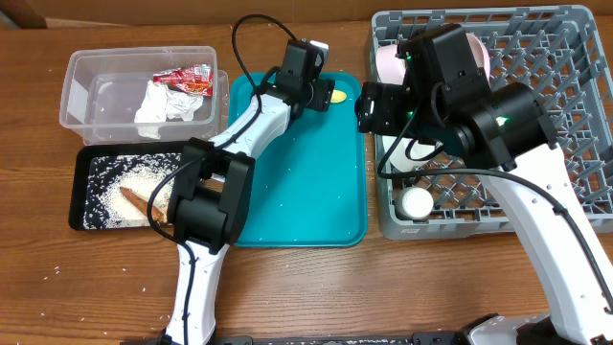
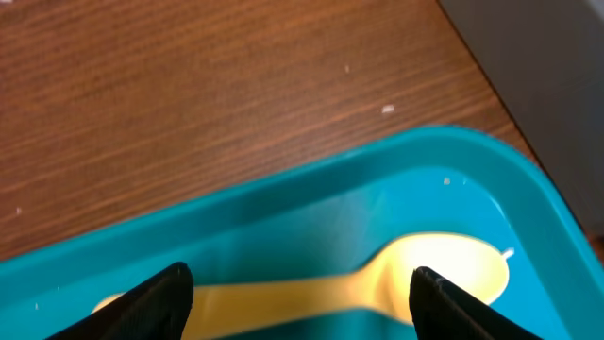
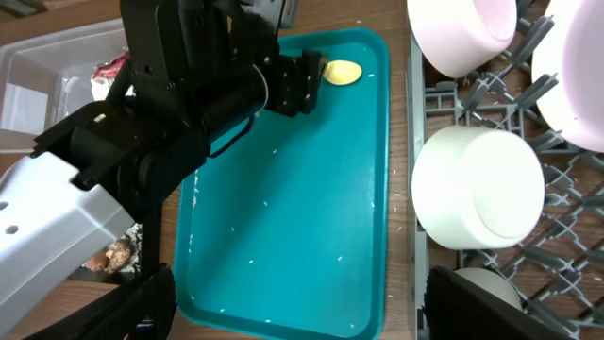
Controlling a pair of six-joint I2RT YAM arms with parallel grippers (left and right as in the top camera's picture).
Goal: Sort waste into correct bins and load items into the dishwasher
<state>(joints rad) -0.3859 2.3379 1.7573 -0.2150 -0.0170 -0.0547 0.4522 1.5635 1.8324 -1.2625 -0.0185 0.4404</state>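
A pale yellow spoon (image 2: 434, 269) lies in the far corner of the teal tray (image 2: 283, 217). My left gripper (image 2: 297, 302) is open, low over the spoon, which lies lengthwise from one finger to the other. In the overhead view the left gripper (image 1: 324, 94) is beside the spoon (image 1: 337, 97). My right gripper (image 3: 297, 302) is open and empty, above the gap between the teal tray and the grey dish rack (image 1: 575, 96). The rack holds white bowls (image 3: 477, 184), a plate (image 3: 576, 76) and a small cup (image 1: 418, 202).
The clear tub (image 1: 86, 72) at the back left holds a crumpled napkin (image 1: 158, 105) and a red wrapper (image 1: 187, 80). The black tray (image 1: 81, 192) in front of it holds rice and brown scraps (image 1: 134, 199). A few rice grains lie on the teal tray (image 1: 306, 192).
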